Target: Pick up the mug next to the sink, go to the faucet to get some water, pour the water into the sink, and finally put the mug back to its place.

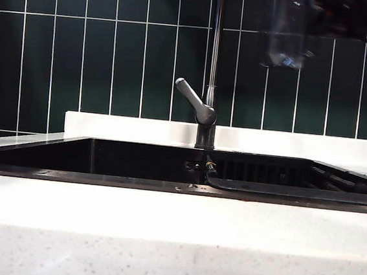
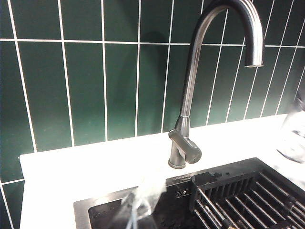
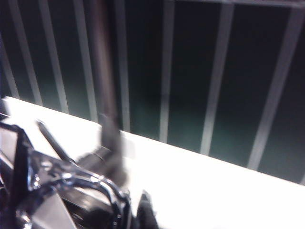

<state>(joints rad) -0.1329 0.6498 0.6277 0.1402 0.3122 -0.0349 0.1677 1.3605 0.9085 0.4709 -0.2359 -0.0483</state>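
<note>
Presently catalogued, with reasons for placement:

1. Mug (image 1: 287,40): clear glass, blurred, carried high in the air at about 1 o'clock from the faucet (image 1: 206,114) in the exterior view. It is judged to be lifted this high so that it can be brought under the spout.
2. Right gripper (image 3: 83,200): clamped narrowly around the mug, with glass facets seen between its dark fingers.
3. Left gripper (image 2: 138,207): jaws closed, nothing seen held. It is parked over the sink (image 1: 135,162) facing the faucet, probably so that the lever (image 1: 192,99) can be worked.
4. Faucet: upright on the back rim, lever angled toward 10 o'clock. No water is seen running.
5. Sink: black basin at 6 o'clock below the faucet, with the ribbed drainer (image 1: 265,171) at 3 o'clock from the basin.
6. Stage, as judged: mug picked up, filling not yet begun.
</note>
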